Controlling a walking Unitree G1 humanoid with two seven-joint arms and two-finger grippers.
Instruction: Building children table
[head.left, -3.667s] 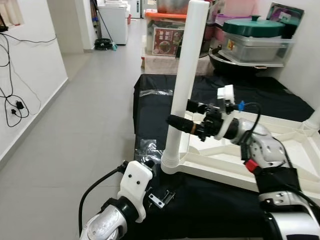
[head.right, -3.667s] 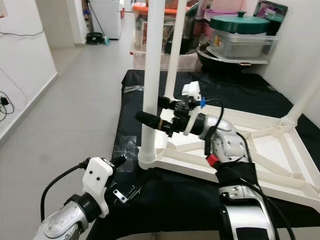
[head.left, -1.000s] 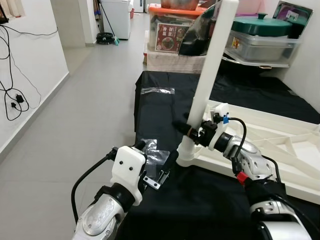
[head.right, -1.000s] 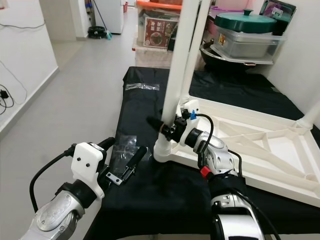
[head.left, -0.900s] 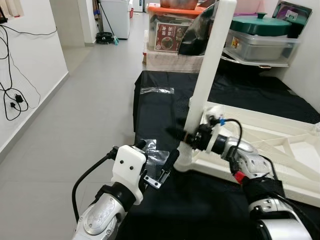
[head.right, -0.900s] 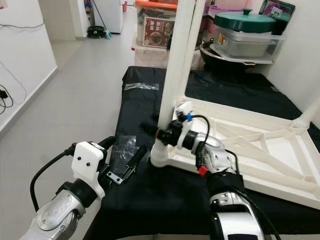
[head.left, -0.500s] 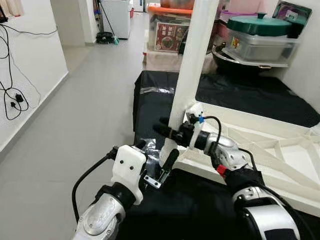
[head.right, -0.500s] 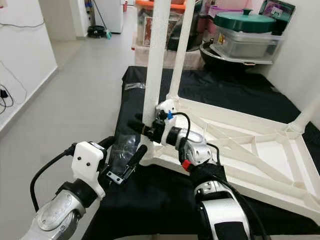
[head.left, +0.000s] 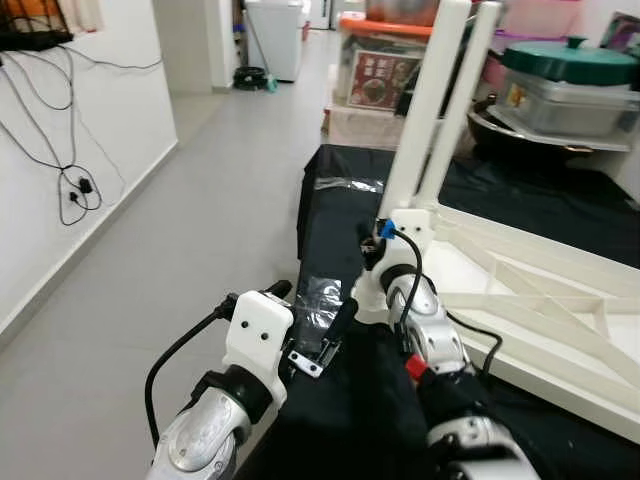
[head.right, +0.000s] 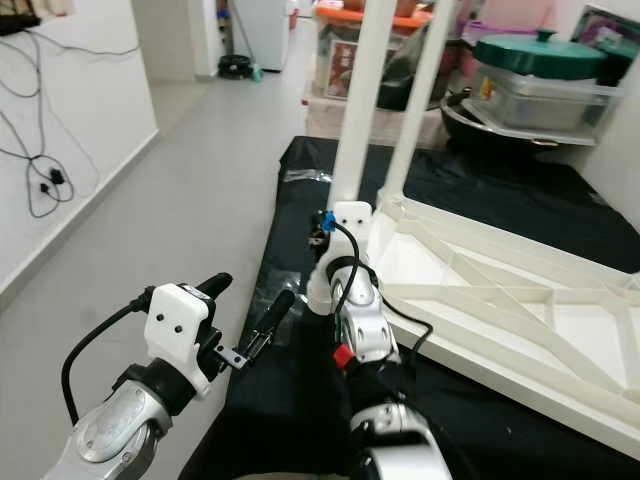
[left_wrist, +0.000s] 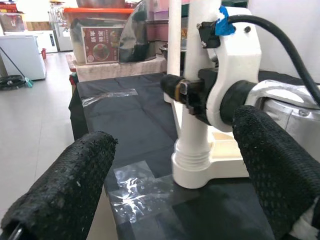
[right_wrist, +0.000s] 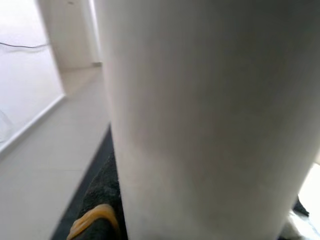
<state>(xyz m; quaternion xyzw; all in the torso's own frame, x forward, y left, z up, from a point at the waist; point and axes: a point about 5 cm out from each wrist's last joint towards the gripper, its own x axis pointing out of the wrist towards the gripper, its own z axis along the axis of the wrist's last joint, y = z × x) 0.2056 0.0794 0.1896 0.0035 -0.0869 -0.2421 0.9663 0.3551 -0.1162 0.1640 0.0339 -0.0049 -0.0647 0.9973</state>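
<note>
Right gripper (left_wrist: 182, 92) is wrapped around the tall white plastic table leg (head.left: 421, 125), low on the shaft, just above its ribbed collar; in our right wrist view the leg sits tight against the black fingers (right_wrist: 97, 222), so we call them clamped on it. That leg's long axis runs straight up from the near-left corner of the upturned white plastic tabletop (head.left: 520, 290), which lies on the black cloth (head.left: 330, 215). Our left gripper (head.left: 335, 325) hangs beside the collar, fingers well apart, not touching. A second white leg (head.left: 465, 95) rises just behind. Open floor lies left; the cloth's edge is near.
</note>
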